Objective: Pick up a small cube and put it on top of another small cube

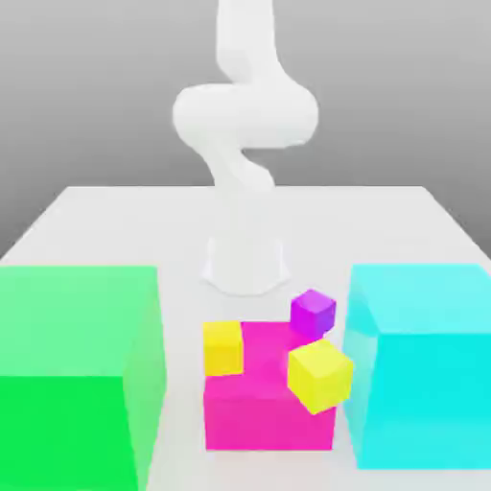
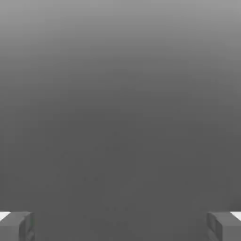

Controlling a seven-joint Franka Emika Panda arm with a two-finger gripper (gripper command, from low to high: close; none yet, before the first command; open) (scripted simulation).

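The small cube of the task is hidden or out of view. My gripper is open, its grey fingertips far apart with nothing between them, facing plain grey background. In the exterior view the white arm rises from its base and leaves the picture at the top. A big magenta block stands in front of the base. A little yellow cube sits at its top left corner. A second yellow one is tilted at its right edge. A violet cube lies by its far right corner.
A large green block stands at the exterior view's left and a large cyan block at its right, both flanking the magenta block closely. The white table stretches back behind them around the arm's base.
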